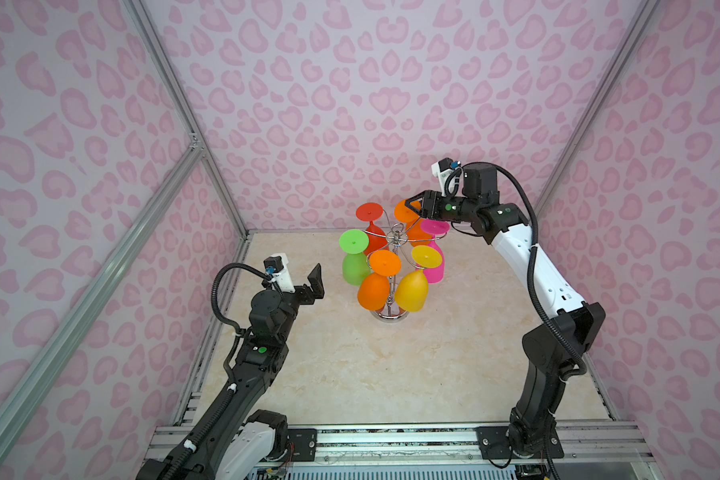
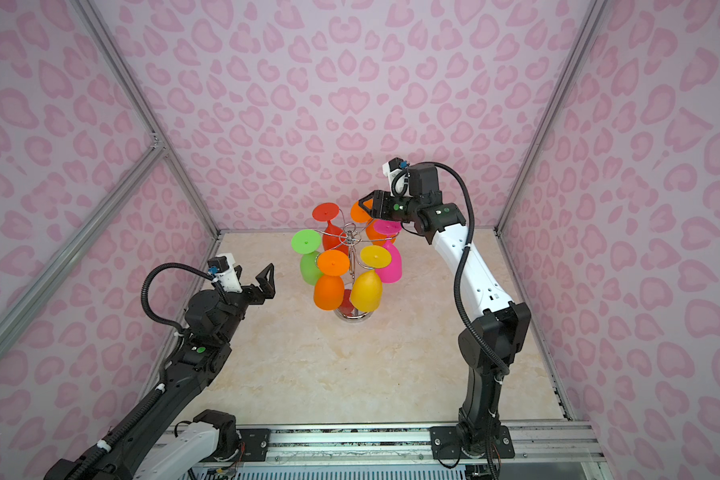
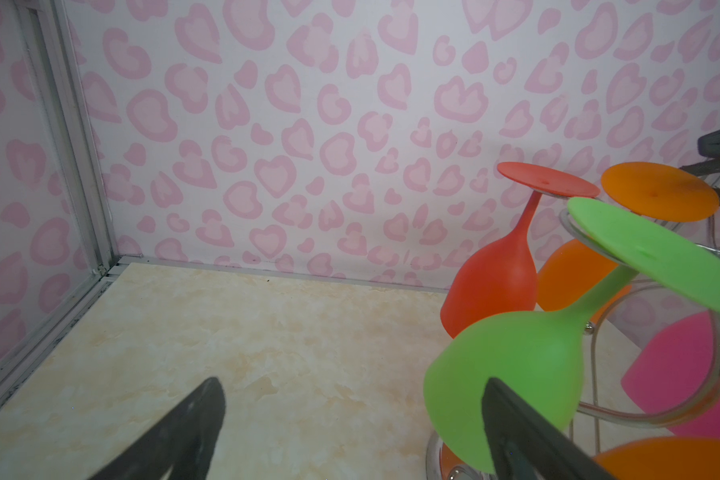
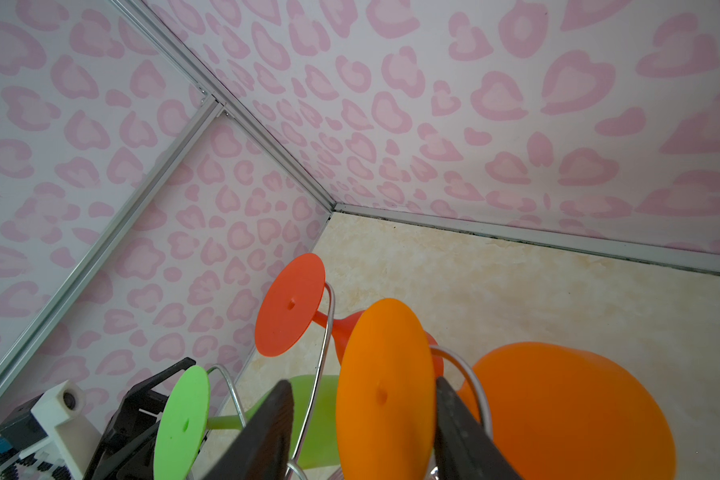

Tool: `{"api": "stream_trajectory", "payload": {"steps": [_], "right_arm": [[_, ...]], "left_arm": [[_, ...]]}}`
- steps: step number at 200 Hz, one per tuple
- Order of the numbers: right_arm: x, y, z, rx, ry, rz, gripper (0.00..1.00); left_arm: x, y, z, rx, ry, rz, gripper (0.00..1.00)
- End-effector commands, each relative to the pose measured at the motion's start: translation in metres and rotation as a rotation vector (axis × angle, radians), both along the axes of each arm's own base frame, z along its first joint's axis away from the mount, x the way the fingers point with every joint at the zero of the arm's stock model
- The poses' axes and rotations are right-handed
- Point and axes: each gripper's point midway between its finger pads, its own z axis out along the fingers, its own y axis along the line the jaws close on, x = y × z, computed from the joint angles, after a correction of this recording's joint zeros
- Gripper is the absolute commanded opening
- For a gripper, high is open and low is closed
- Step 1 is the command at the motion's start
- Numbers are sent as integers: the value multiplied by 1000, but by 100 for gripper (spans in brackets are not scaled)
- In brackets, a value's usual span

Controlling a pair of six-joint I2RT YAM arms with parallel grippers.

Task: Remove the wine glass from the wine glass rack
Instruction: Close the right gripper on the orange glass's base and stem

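My right gripper straddles the foot of the orange glass, jaws apart, not clamped. It hangs upside down on the rack, far side. My left gripper gapes wide, empty.

In both top views the pole and round base of the wine glass rack are mostly hidden behind the near orange glass and the yellow glass. The right tool and the pink glass cover most of the far orange wine glass. In the right wrist view that tool's fingers are cut off by the picture's edge, and in the left wrist view the foot of the green glass is cut off too.
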Motion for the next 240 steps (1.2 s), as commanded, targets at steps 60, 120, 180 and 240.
{"api": "stream_trajectory", "payload": {"steps": [60,120,180,240], "right_arm": [[4,-6,-15,-27,40,-27,22],[8,-13,-11,16,55,-41,4],[13,-19,7,144,59,-37,0],[16,-29,25,322,69,-8,0]], "left_arm": [[-1,-1,-3,-4,6,-7,98],[-1,-1,-4,-3,7,-7,98],[0,-2,-7,-5,15,-12,98],[0,-3,-8,-7,19,-18,98]]}}
